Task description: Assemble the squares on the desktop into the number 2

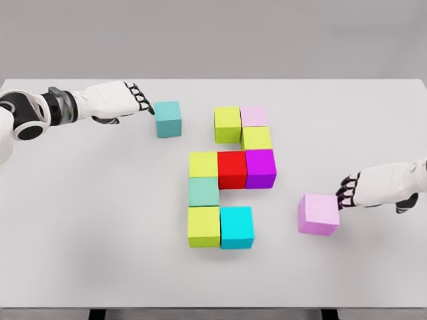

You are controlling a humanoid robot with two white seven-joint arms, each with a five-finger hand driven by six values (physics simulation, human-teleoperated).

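1. A white desktop (80,220) fills the head view; coloured squares lie on it, most gathered in a cluster near the middle.
2. The top row of the cluster holds an olive-green cube (227,124) with a pale lilac cube (254,115) touching its right side; a second yellow-green cube (257,138) sits directly below the lilac one.
3. The middle row runs left to right: a yellow cube (203,164), a red cube (232,169) and a purple cube (261,168), all pressed together.
4. Below the yellow cube sits a mint-green cube (203,192); under that is a lime cube (204,226), with a cyan cube (237,227) touching its right side.
5. A teal cube (168,119) stands apart at the upper left, well clear of the cluster; the left hand (123,100) reaches in from the left with its dark fingertips (142,100) at the cube's left face, touching or nearly so; the fingers look extended rather than wrapped, and nothing is held.
6. A pink cube (318,213) sits apart at the lower right; the right hand (373,190) comes in from the right edge, its fingers (345,190) curled against the cube's upper right edge; whether they truly grip it I cannot tell.
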